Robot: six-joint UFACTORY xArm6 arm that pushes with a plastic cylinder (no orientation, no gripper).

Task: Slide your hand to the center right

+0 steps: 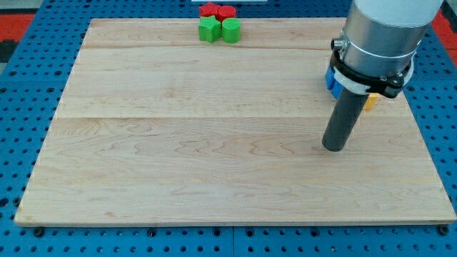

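My tip [333,147] rests on the wooden board [214,143] at the view's right, about mid-height. Just above it, a blue block [331,79] and a yellow block [370,101] are mostly hidden behind the arm's body; their shapes cannot be made out. At the view's top centre sits a tight cluster: a red star-like block [208,10], a red rounded block [226,11], a green star-like block [209,29] and a green rounded block [230,30]. My tip is far from that cluster.
The board lies on a blue pegboard table [21,107]. The arm's large grey cylinder [385,28] covers the board's top right corner.
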